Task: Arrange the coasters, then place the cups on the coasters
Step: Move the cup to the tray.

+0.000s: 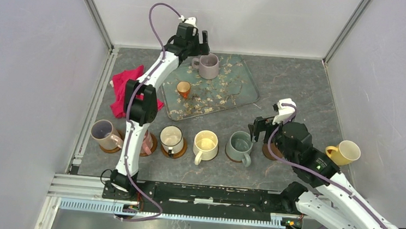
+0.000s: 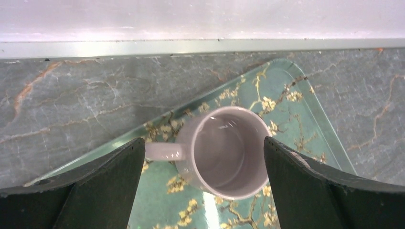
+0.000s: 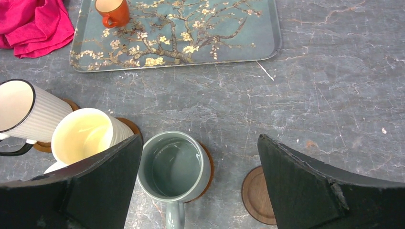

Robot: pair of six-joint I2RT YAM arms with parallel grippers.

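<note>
L gripper [image 2: 203, 143]: jaws fully spread, holding nothing. My two dark, matte, wedge-shaped fingers [image 2: 110, 181] hung either side of the mauve mug [image 2: 229, 152]. Mug upright, glossy ceramic, round mouth up, empty, handle pointing toward the finger on the left of the wrist view. Couldn't tell if the other finger touched the rim.

Mug stood near a corner of the tray [image 2: 305, 109], a flat teal rectangle w/ rounded corners, raised lip and cream blossom-branch print. Tray lay at an angle on the grey marble-look tabletop [image 2: 71, 105], veined rust and white.

R gripper [image 3: 199, 138]: also wide open, empty. It hung above the grey-green mug [image 3: 174, 164], which was smooth-glazed, upright, handle toward my wrist, seated on a brown coaster [image 3: 207, 167]. Just right of it lay a bare coaster [image 3: 255, 193], a thin dark-brown disc w/ a ringed face, partly hidden by my finger.

Left of the green mug: cream mug [image 3: 81, 136], glossy, pale yellow inside, on another brown disc [image 3: 130, 126]. Next, a white ribbed mug [image 3: 24, 112] w/ black rim and black handle, also on a coaster.

Farther out, overhead view: pink mug [image 1: 103, 133] at the left end of the row, on a coaster. Yellow mug [image 1: 345, 152] on the tabletop, well right of the row. Small orange cup [image 3: 112, 10] on the tray. Crumpled red cloth [image 3: 33, 24] just beside the tray's left edge.
</note>
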